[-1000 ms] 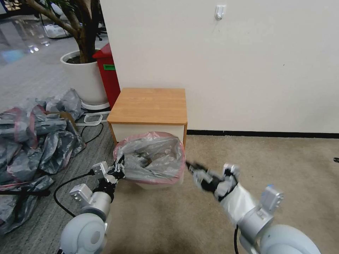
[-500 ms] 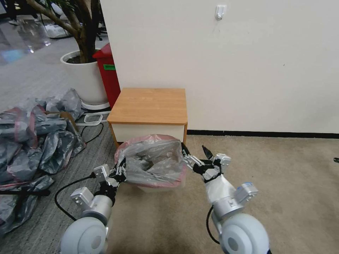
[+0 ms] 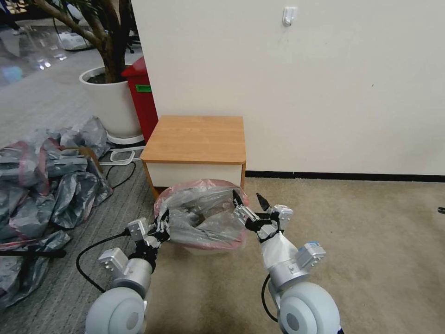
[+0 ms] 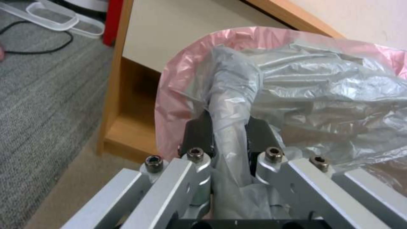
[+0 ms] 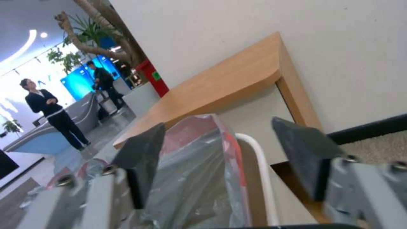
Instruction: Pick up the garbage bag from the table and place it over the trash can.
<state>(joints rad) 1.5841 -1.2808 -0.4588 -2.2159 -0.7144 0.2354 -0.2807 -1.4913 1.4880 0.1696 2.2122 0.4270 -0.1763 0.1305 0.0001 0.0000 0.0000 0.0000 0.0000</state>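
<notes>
The garbage bag (image 3: 201, 211), translucent grey with a pink rim band, lies crumpled over the mouth of the cream trash can (image 3: 204, 250), which stands on the floor in front of the table (image 3: 194, 139). My left gripper (image 3: 162, 226) is at the bag's left edge. In the left wrist view it is shut (image 4: 227, 130) on a twisted fold of the bag (image 4: 313, 89). My right gripper (image 3: 250, 202) is open at the bag's right edge. In the right wrist view its fingers (image 5: 142, 152) straddle the bag's rim (image 5: 199, 165) and the can's white rim (image 5: 258, 165).
A large heap of grey-and-pink bags (image 3: 41, 176) covers the floor on the left. A black cable (image 3: 92, 246) runs near my left arm. A red bin (image 3: 141, 97) and a white plant pot (image 3: 109, 102) stand behind the table. Open carpet (image 3: 371, 222) lies to the right.
My right arm swung in to the left and its gripper, now open, reached the bag's right rim. The left gripper and the bag shifted slightly to the right.
</notes>
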